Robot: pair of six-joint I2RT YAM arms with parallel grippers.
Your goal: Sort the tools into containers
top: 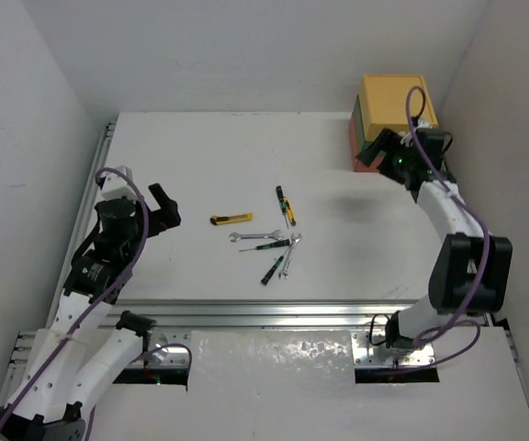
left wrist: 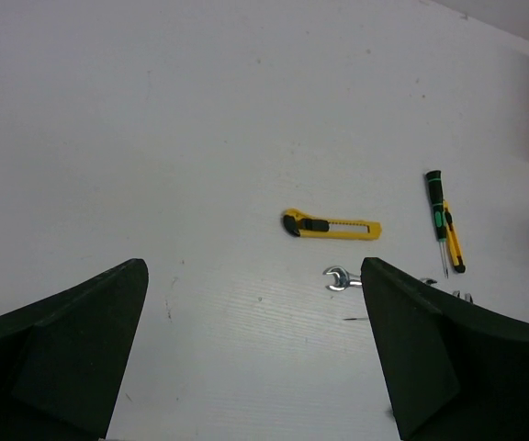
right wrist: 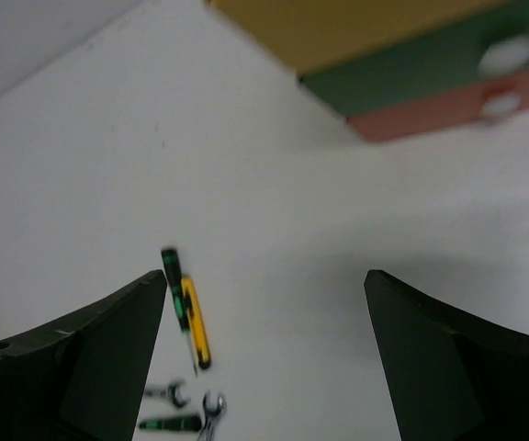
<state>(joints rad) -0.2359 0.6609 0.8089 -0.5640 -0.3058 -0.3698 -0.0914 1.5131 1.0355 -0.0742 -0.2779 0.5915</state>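
Left of knife (top: 231,219): left gripper (top: 165,209), spread wide, empty. Just right of knife: green screwdriver (top: 281,195) beside small yellow utility knife. Below-right of knife: 2 wrenches (top: 253,236) and 2 thin screwdrivers (top: 270,269), clustered. Far right of knife: right gripper (top: 381,152), gaping, empty. Farthest right: drawers (top: 395,103), stacked yellow, green, red.

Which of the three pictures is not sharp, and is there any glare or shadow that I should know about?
Right wrist view: blurred overall, with the drawers and their white knobs smeared. Left wrist view: sharp, and the utility knife is crisp. Top view: evenly lit, with mottled glare on the near panel and a soft shadow on the table beside the right arm.
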